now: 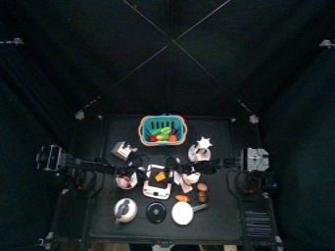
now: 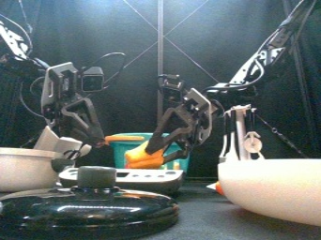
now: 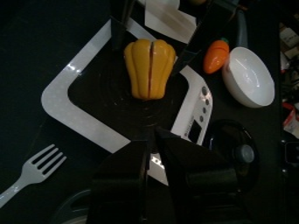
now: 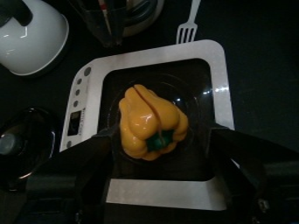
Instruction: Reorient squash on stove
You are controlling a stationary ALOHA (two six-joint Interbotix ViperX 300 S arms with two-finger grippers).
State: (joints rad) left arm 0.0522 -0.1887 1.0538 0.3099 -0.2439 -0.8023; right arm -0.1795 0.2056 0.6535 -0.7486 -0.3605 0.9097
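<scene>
We see the squash [image 4: 149, 122] lying on the stove [image 4: 222, 66] burner. Right end effector [image 4: 158, 171] hangs wide open just over it, jaws straddling its stem end across its long axis (nearer arm). Left end effector [image 3: 152, 171], closed and empty, points along that axis.

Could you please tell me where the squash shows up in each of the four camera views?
Top view: small but visible; it sits on the stove among the items mid-table.
Front view: near the centre.
Left wrist view: the squash lies in the upper middle.
Right wrist view: centre.
Shared landmark: the stove beneath it, plus the white fork beside the stove.
</scene>
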